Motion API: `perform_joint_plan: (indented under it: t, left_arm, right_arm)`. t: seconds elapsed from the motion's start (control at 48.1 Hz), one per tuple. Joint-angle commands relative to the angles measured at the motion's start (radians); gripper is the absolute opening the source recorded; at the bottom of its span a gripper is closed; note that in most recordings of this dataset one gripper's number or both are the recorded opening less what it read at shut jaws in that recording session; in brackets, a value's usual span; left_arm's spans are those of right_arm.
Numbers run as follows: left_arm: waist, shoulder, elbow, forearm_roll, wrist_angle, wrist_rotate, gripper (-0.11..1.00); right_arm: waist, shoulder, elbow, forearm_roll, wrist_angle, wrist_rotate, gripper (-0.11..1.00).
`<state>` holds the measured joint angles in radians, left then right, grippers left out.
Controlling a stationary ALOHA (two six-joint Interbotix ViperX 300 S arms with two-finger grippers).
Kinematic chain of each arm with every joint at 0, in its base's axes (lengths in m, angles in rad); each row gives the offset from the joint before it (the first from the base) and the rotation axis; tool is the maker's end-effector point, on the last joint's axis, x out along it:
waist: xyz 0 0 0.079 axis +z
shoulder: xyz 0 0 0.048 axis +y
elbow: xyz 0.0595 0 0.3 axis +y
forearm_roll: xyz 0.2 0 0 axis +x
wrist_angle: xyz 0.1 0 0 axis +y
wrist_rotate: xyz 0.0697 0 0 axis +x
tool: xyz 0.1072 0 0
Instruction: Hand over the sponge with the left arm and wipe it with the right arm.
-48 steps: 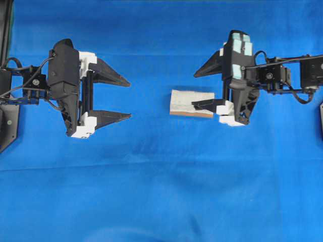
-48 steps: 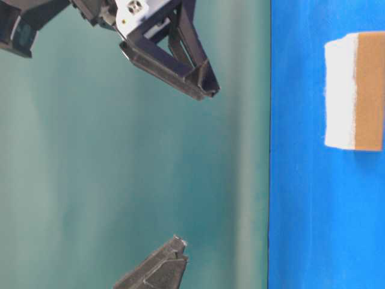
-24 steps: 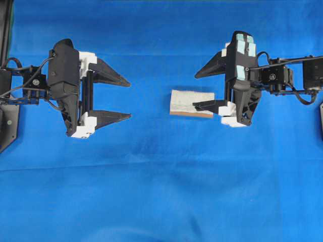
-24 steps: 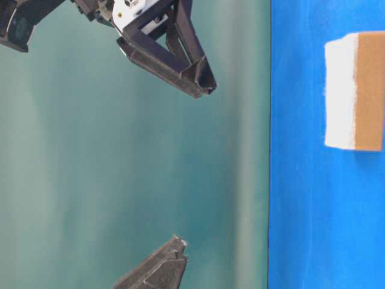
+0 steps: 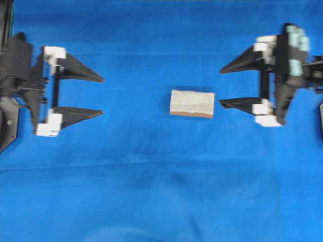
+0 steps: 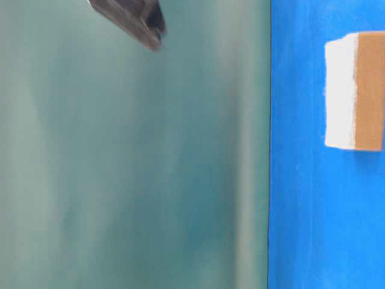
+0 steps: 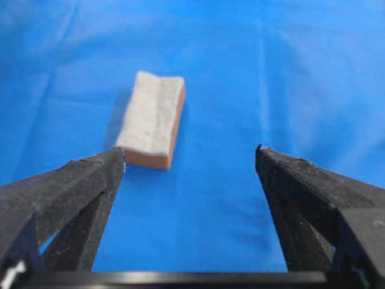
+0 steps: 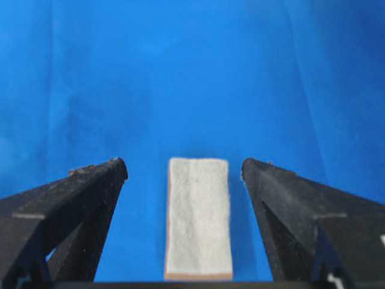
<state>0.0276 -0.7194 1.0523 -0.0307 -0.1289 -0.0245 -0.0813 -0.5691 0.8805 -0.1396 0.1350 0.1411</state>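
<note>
The sponge (image 5: 192, 103) lies flat on the blue cloth, pale fuzzy side up, with its orange-brown layer along the near edge. Nothing touches it. My left gripper (image 5: 103, 96) is open far to its left, and in the left wrist view (image 7: 189, 152) the sponge (image 7: 150, 120) lies ahead of the left fingertip. My right gripper (image 5: 220, 88) is open, its tips just right of the sponge. In the right wrist view (image 8: 183, 164) the sponge (image 8: 198, 217) shows between the fingers, apart from both. At table level the sponge (image 6: 355, 90) sits alone, with one blurred black finger (image 6: 135, 18) at the top.
The blue cloth (image 5: 161, 176) covers the whole table, with soft creases in front. A black arm base (image 5: 7, 121) stands at the left edge and another part at the right edge (image 5: 321, 118).
Both arms have drawn back outward, left arm to the left, right arm to the right. The right gripper's lower finger, which lay over the sponge's right end, is now off it. The sponge stayed put.
</note>
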Motion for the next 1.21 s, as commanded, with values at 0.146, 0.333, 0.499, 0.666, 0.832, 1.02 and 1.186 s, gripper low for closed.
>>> perform_joint_plan:
  t: [0.146, 0.333, 0.499, 0.666, 0.832, 1.02, 1.186]
  left_arm:
    - [0.000, -0.199, 0.017, 0.002, 0.140, 0.003, 0.86]
    - [-0.002, -0.357, 0.052, 0.002, 0.249, 0.003, 0.86]
    - [0.000, -0.515, 0.103, 0.002, 0.336, 0.006, 0.86]
    - [-0.002, -0.623, 0.144, 0.002, 0.453, 0.005, 0.86]
    - [0.000, -0.661, 0.202, 0.002, 0.471, 0.003, 0.86]
    - [0.000, -0.660, 0.233, 0.002, 0.457, 0.003, 0.86]
    - [0.000, -0.666, 0.244, 0.002, 0.451, 0.003, 0.86]
  right_arm:
    - [0.002, -0.210, 0.043, -0.002, 0.084, 0.000, 0.74]
    - [0.002, -0.371, 0.107, -0.002, 0.153, 0.005, 0.74]
    - [0.000, -0.499, 0.187, 0.003, 0.179, 0.008, 0.74]
    - [0.002, -0.592, 0.282, 0.011, 0.198, 0.017, 0.74]
    - [0.002, -0.620, 0.325, 0.012, 0.186, 0.040, 0.74]
    - [0.002, -0.611, 0.350, 0.014, 0.155, 0.078, 0.74]
    - [0.002, -0.607, 0.351, 0.014, 0.147, 0.081, 0.74]
